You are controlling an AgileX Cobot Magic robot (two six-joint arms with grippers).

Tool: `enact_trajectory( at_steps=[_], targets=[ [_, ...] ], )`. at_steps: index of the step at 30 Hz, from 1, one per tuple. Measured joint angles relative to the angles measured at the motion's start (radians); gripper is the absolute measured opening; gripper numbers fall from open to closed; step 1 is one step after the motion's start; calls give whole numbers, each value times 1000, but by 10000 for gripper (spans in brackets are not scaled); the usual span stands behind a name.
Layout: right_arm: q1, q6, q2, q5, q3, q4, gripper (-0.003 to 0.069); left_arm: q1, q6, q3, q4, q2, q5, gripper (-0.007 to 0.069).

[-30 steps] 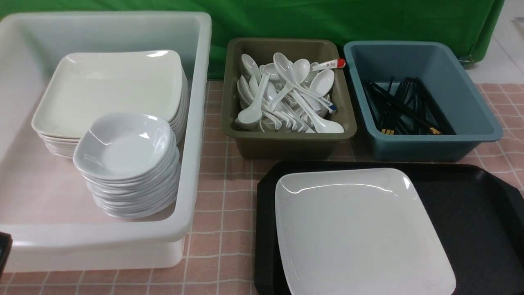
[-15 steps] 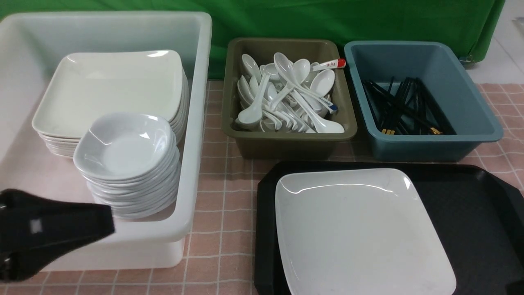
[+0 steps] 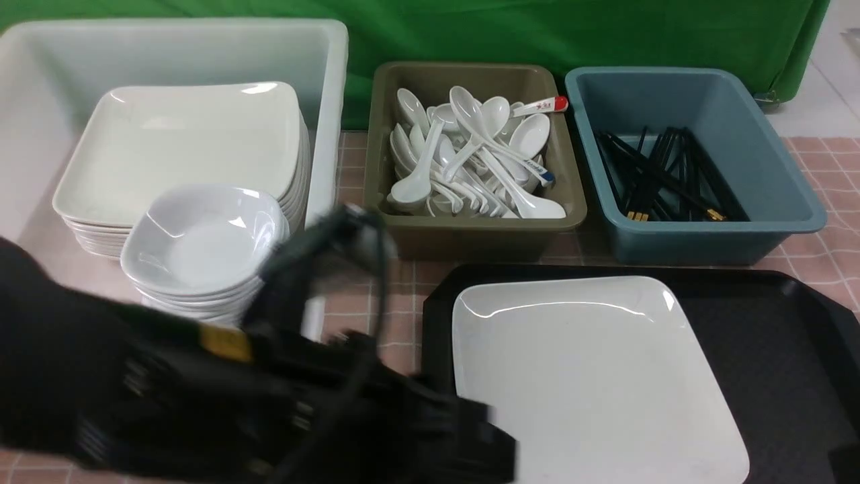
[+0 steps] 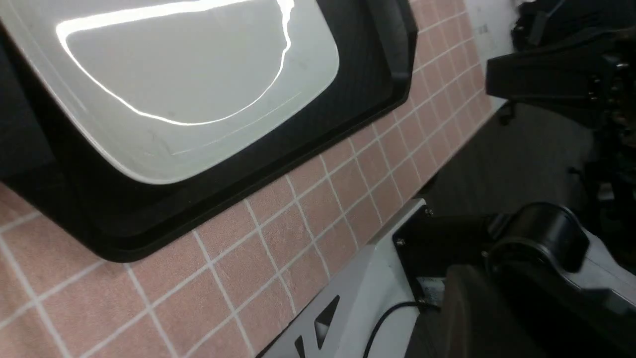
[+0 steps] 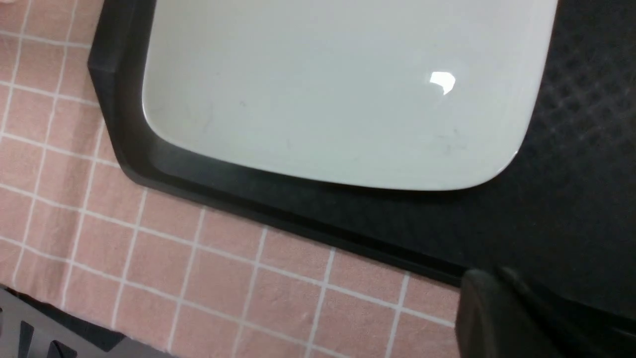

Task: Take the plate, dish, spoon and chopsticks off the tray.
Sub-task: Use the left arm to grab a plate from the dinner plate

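Pink tabletop showed bare along the tray edge; plate sat inside (left jaws blurred, can't tell; right jaws closed).

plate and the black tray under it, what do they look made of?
The plate is glossy white with sharp light streaks along its rim: melamine or glazed ceramic, the look leaves it open. The tray is matte black with a moulded rim and diamond-textured surface: likely plastic.

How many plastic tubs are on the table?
3: a white tub on the left, an olive tub middle back, a blue tub right back, beyond the tray. The left arm blocks the near left; another could hide there.
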Motion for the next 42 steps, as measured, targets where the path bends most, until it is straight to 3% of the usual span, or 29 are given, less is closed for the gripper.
enact_trajectory(
  at_steps=[3, 7, 10, 14, 24, 42],
  targets=[
    [0, 0, 0, 0, 0, 0, 32, -147, -239, 12, 160, 66, -144, 234],
    [0, 0, 0, 0, 0, 0, 32, -202, -520, 18, 327, 147, -197, 393],
    [0, -1, 0, 0, 0, 0, 32, -207, -646, 18, 428, 209, -198, 506],
    [0, -1, 0, -1, 0, 0, 32, -205, -718, 18, 464, 260, -221, 583],
    [0, 0, 0, -1, 0, 0, 38, -114, -746, 18, 485, 405, -316, 568],
    [0, 0, 0, -9, 0, 1, 48, -114, -743, 18, 427, 525, -409, 531]
  ],
)
